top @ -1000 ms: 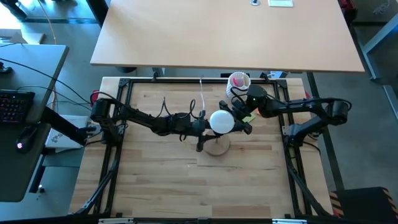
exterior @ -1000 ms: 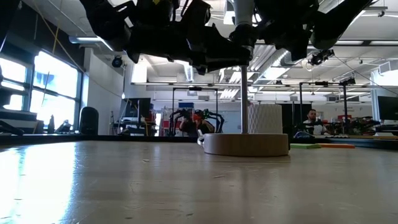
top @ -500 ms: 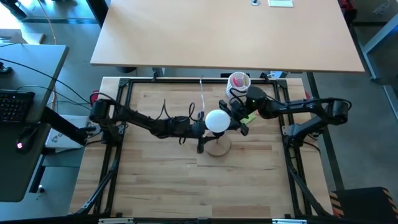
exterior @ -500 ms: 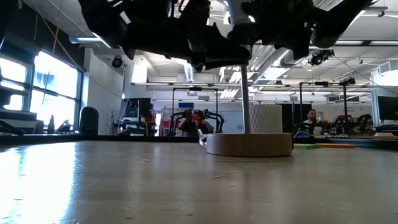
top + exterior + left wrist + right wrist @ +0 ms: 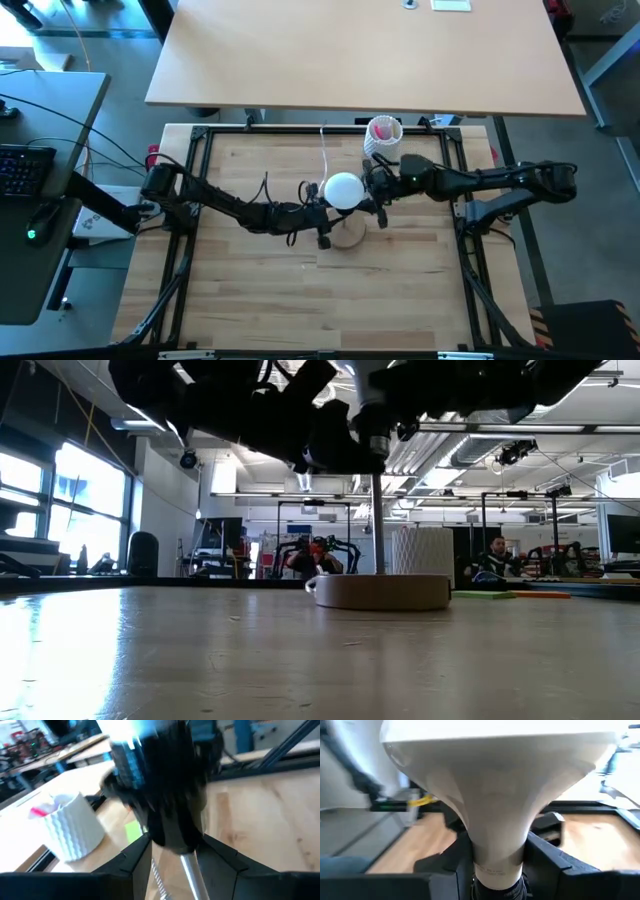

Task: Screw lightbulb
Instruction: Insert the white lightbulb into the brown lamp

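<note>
The right gripper (image 5: 372, 196) clamps the lightbulb (image 5: 343, 190) neck above the wooden disc stand (image 5: 350, 234) to turn it, while the left gripper (image 5: 322, 212) clamps the socket post (image 5: 379, 523) to steady it

From above, the lightbulb (image 5: 343, 190) covers the socket and part of the wooden stand (image 5: 350, 236). In the right wrist view the top edge cuts the globe and the screw base is hidden between the fingers (image 5: 547, 857). The left wrist view is blurred around the socket (image 5: 172, 795). In the low view both grippers are dark shapes, cut by the top edge.
</note>
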